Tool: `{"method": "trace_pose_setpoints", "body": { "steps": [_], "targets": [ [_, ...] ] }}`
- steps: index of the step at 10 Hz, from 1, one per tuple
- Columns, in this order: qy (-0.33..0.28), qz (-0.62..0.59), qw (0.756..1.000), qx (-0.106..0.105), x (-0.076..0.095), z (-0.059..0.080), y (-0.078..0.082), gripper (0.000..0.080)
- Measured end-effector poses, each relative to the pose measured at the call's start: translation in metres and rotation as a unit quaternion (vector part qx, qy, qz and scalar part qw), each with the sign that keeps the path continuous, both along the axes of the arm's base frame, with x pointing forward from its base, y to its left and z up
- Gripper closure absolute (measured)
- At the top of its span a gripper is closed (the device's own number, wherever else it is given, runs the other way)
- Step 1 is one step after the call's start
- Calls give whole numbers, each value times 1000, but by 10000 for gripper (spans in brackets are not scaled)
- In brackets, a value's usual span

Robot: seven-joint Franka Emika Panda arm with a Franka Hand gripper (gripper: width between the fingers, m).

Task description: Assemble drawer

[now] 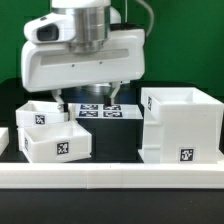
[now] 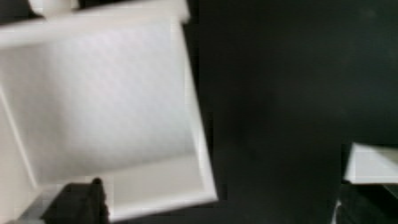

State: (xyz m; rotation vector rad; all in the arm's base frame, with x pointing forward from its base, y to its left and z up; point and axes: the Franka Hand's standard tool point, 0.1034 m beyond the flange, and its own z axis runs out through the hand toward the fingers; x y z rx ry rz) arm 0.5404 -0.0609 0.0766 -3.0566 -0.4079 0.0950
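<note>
Hovering above two trays, rear tray (image 1: 30, 108) and front tray (image 1: 40, 148), gripper (image 1: 90, 97) gaped wide, held nothing; one shell (image 1: 180, 125) stood apart, to side.

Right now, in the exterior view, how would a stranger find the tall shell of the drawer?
Find the long white rail across the foreground. Behind it, at the exterior view's right, stands the box shell. Unlike the front tray and back tray at the left, it is tall, with one tag low on its face.

Bright even light, soft blur (heavier at the wrist), glare on tray (image 2: 98, 110)
</note>
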Motion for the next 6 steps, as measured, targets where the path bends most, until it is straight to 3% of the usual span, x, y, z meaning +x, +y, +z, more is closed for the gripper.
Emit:
{"method": "trace_pose_setpoints", "body": {
  "steps": [6],
  "targets": [
    [-5, 23, 1000, -12, -20, -47, -9, 150]
  ]
}}
